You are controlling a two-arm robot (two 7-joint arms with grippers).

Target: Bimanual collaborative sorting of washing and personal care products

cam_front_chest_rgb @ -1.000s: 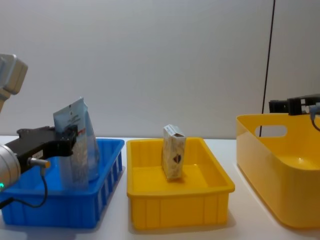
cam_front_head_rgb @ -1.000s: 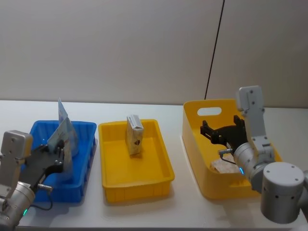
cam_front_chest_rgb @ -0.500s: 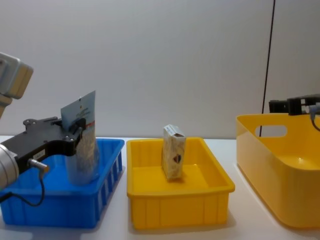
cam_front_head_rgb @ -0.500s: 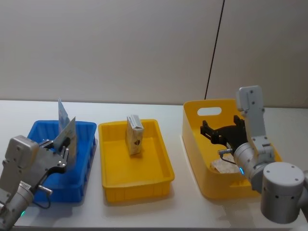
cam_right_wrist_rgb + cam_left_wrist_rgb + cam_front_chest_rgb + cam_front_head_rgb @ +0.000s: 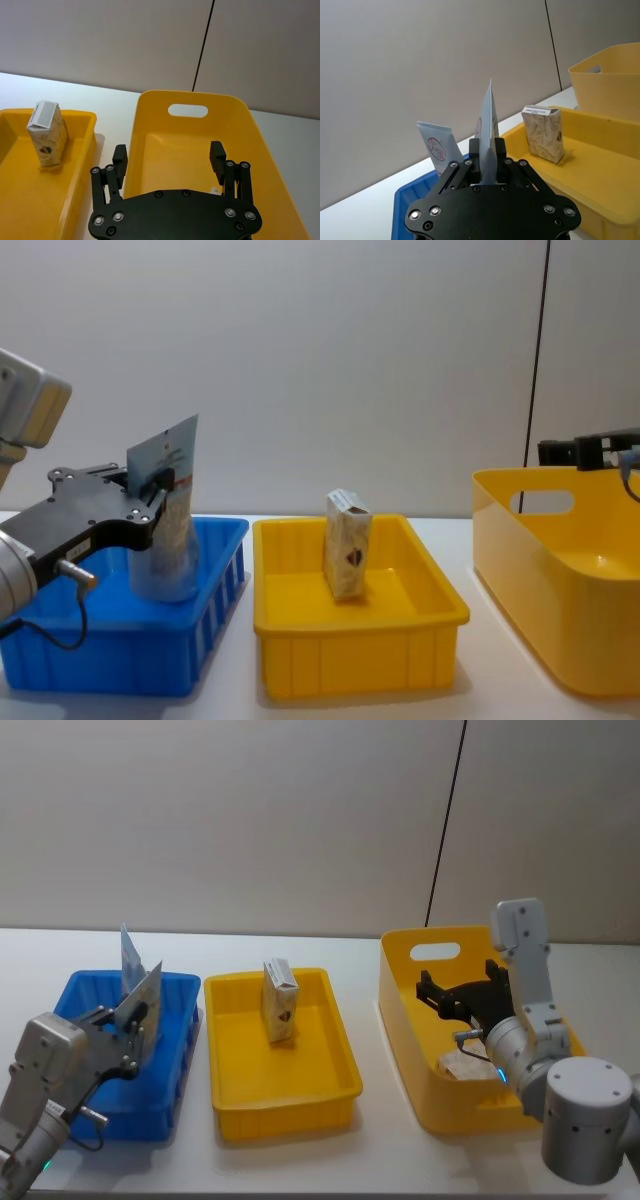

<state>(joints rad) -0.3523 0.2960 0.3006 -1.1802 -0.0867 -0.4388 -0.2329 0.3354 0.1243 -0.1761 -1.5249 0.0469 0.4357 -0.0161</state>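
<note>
One blue-grey pouch (image 5: 168,555) hangs nearly upright, its base inside the blue tray (image 5: 215,590) at the left, clamped at mid-height by the left pincer (image 5: 155,502) (soft and light, I judge; hold the flat faces). The right pincer (image 5: 168,154) hangs open above the yellow tub (image 5: 227,125).

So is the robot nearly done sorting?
Only partly. Done: a carton stands in the yellow tray, and a pouch stands in the blue tray. In hand: the left gripper is shut on a second pouch at the blue tray. Left: a cream item, probably another carton, lies in the yellow tub below the open right gripper.
</note>
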